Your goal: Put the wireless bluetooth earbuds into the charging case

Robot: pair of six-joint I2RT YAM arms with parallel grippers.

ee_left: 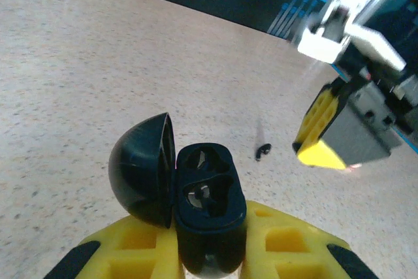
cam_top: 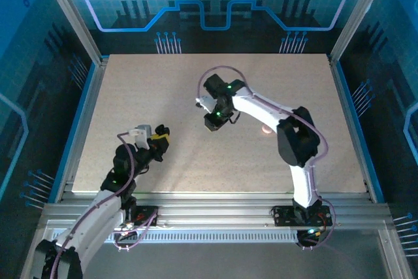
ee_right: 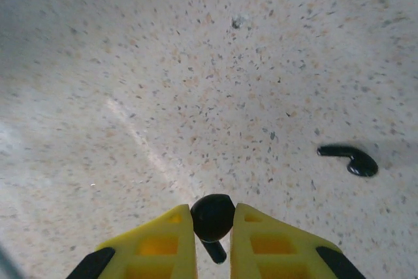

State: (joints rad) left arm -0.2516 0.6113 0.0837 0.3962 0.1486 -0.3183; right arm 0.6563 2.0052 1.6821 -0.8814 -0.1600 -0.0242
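speckled table (cam_top: 163, 96): left gripper (ee_left: 209, 256) clamps the open black charging case (ee_left: 204, 184); right gripper (ee_right: 213, 230) pinches one earbud (ee_right: 212, 215), stem half hidden; second earbud (ee_right: 349, 159) lies right of it.

Top external: high at near edge, looking down on table (cam_top: 163, 96). Wrist cameras: close, low over it.

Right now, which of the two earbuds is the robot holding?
The black earbud pinched between the right hand's yellow fingers. The other earbud lies loose on the speckled table, untouched.
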